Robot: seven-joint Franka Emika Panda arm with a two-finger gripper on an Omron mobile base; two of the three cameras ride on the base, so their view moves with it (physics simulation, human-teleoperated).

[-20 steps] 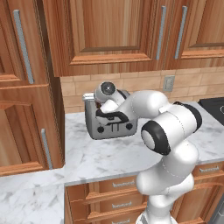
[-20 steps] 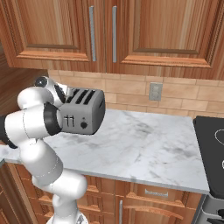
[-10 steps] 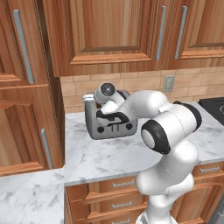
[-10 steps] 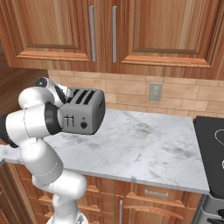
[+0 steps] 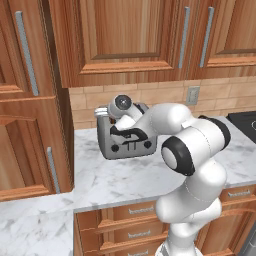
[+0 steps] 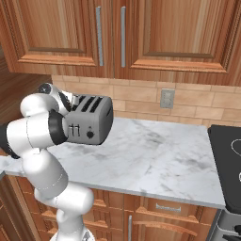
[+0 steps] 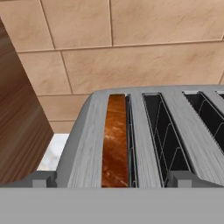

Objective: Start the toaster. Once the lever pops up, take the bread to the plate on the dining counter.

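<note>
Robot arm poised over toaster (image 5: 127,140) on marble countertop (image 6: 155,155).

The jaws, spread wide and holding nothing, hang just above the toaster's top. The bread (image 7: 115,140) sits down in the leftmost slot in the hand view, brown edge showing; the slots beside it stand empty. Tiled wall (image 7: 131,57) behind.

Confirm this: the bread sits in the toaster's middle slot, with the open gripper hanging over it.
Wrong slot. In the hand view the bread sits in the outermost slot of the toaster, nearest the wooden cabinet side; the other slots are bare. The open gripper does hang over it.
</note>
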